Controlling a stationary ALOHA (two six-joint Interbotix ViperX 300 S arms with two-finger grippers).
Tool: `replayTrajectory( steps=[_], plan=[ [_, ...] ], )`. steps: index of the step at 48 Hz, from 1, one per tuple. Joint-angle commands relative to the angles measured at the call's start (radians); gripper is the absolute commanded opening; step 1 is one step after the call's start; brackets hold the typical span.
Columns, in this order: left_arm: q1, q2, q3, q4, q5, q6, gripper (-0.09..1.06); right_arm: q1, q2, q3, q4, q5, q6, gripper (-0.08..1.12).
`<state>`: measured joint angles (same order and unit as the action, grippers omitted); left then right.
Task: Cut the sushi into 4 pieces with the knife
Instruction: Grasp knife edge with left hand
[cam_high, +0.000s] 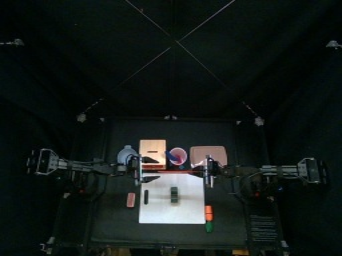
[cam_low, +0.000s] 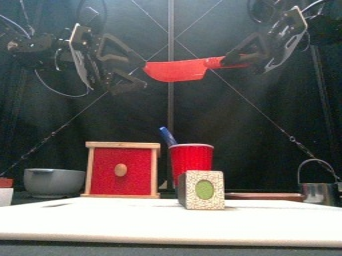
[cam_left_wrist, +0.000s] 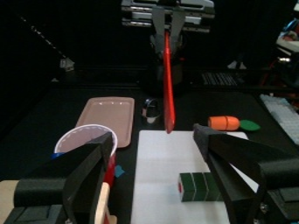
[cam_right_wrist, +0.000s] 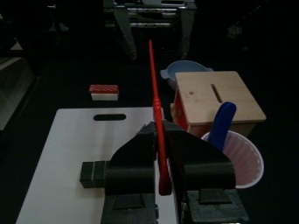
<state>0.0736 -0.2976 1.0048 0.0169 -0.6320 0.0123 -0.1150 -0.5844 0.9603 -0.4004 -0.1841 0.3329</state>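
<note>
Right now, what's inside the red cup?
Only the blue knife, handle sticking out; the wall of the red cup hides its blade. The right hand holds the red knife.

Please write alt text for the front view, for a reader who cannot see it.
The right claw holds a red knife level, high in the air, its tip near the left claw. Below, the sushi roll, seen end-on, stands on the white board, before a wooden box and red cup.
</note>
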Motion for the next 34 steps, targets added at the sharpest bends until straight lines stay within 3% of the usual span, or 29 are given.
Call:
replayTrajectory(
  steps=[1,11,24,34],
  plan=[
    [0.000,0.009,-0.034,-0.005,-0.038,0.002,1.02,-0.002,-0.006,-0.011,0.003,-0.012,0.000,0.16],
    [0.000,0.011,-0.034,-0.005,-0.089,0.003,0.99,-0.008,0.000,-0.012,0.003,-0.015,0.000,0.16],
    [0.000,0.041,-0.046,-0.003,-0.094,0.002,0.88,-0.008,0.018,-0.021,0.003,-0.017,-0.003,0.16],
    [0.000,0.069,-0.061,-0.002,-0.094,0.003,0.87,-0.011,0.031,-0.026,0.003,-0.017,-0.005,0.16]
  ],
)
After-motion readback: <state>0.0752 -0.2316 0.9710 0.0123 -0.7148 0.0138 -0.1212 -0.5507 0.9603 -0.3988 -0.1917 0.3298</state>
